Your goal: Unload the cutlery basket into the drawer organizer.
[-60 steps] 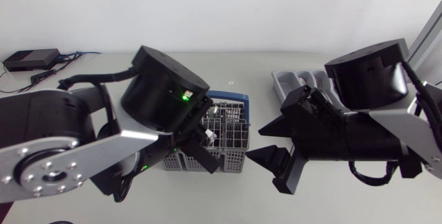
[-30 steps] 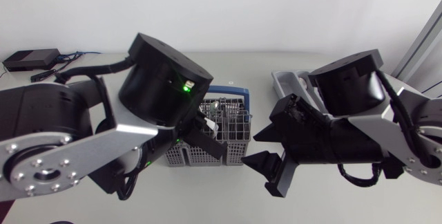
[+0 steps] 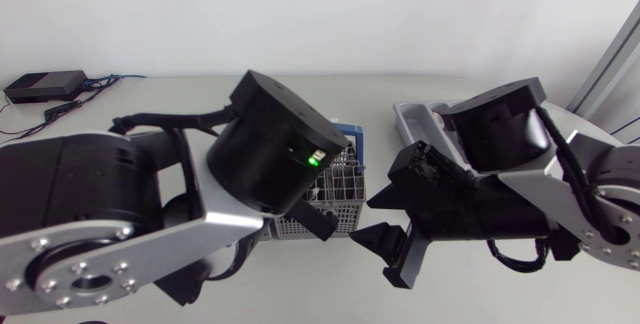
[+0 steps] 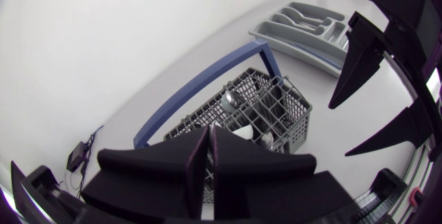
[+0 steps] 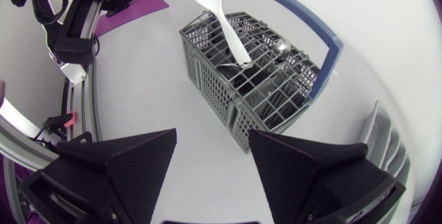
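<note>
The grey mesh cutlery basket (image 3: 340, 186) with its blue handle (image 3: 347, 140) stands mid-table, partly hidden under my left wrist. My left gripper (image 4: 209, 162) hangs over the basket (image 4: 266, 110), shut on a white utensil (image 5: 228, 27) whose lower end hangs above the top grid. A metal spoon (image 4: 230, 99) and other cutlery stand in the basket (image 5: 255, 79). My right gripper (image 3: 385, 224) is open just right of the basket with nothing between its fingers (image 5: 124, 162). The grey drawer organizer (image 3: 415, 119) lies at the back right, behind my right arm.
A black box with cables (image 3: 45, 86) sits at the table's far left back corner. In the left wrist view the organizer (image 4: 304, 27) lies beyond the basket, and my right arm's fingers (image 4: 359, 58) stand close beside it.
My left arm has swung right and now covers more of the basket, its gripper closing tight on the white utensil. My right arm has come down slightly.
</note>
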{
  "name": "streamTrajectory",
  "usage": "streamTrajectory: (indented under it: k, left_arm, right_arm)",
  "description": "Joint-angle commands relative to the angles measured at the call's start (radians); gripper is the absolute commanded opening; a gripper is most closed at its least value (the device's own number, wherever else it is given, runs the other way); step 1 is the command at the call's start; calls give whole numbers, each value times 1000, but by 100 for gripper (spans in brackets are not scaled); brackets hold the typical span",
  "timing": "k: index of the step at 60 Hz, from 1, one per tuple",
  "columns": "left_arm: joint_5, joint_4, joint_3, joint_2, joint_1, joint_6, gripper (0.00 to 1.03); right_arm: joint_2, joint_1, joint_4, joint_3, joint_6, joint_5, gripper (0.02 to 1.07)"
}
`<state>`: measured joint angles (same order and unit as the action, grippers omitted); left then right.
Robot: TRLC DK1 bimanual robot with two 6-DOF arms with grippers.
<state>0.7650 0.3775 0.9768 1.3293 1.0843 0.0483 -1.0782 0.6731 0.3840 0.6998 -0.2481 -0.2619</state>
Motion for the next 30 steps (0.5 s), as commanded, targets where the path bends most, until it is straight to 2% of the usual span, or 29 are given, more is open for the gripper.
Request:
streamTrajectory:
  k: [1,30]
  left_arm:
    - [34,28,37,16,5,-21,3]
    - [40,75,31,-110,-9,-45,3]
  right_arm:
    - [-9,2,-13,-28,-20,0,78]
    - [-12,0,-25,-29,-25,0,78]
